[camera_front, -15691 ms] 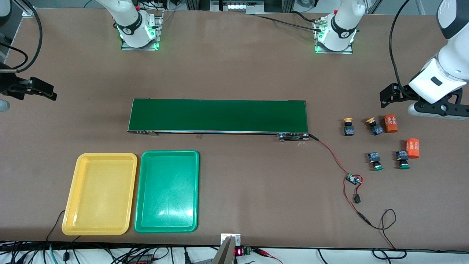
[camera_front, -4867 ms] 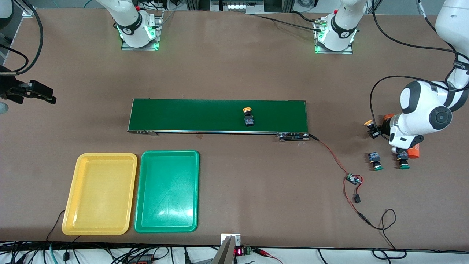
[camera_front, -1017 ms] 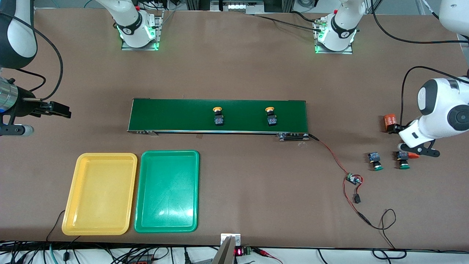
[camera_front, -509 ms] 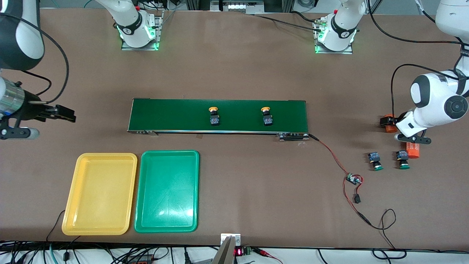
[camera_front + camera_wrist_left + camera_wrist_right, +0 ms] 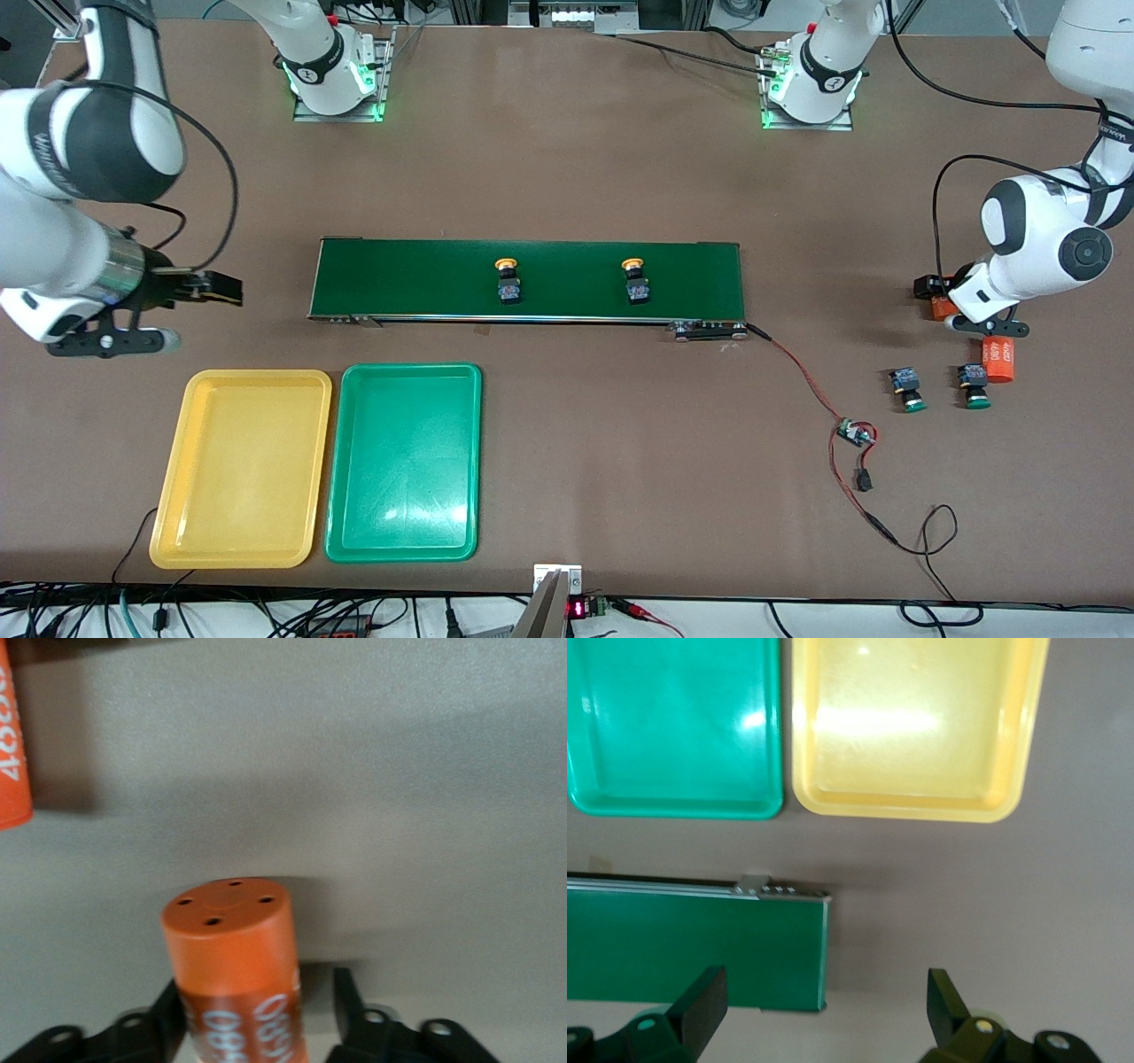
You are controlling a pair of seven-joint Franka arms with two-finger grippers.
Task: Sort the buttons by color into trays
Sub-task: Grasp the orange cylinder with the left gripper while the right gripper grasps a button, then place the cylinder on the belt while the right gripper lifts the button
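Buttons: two w/ yellow-orange caps on conveyor belt, yellow button one nearer right arm's end, yellow button two nearer left arm's end; well apart.
Green-cap pair: green button one and green button two on counter, side by side at left arm's end, nearer front camera than belt.
Trays: yellow tray and green tray just beside each other, nearer camera than belt; both hold nothing.
Left claw: low over counter, fingers either side of orange "4680" cylinder; cannot tell whether they press it. Second cylinder lies near green button two.
Right claw: jaws wide apart, holding nothing, over counter at belt's end nearest right arm, above trays' edge.
Misc: small circuit board on red wire near green pair.
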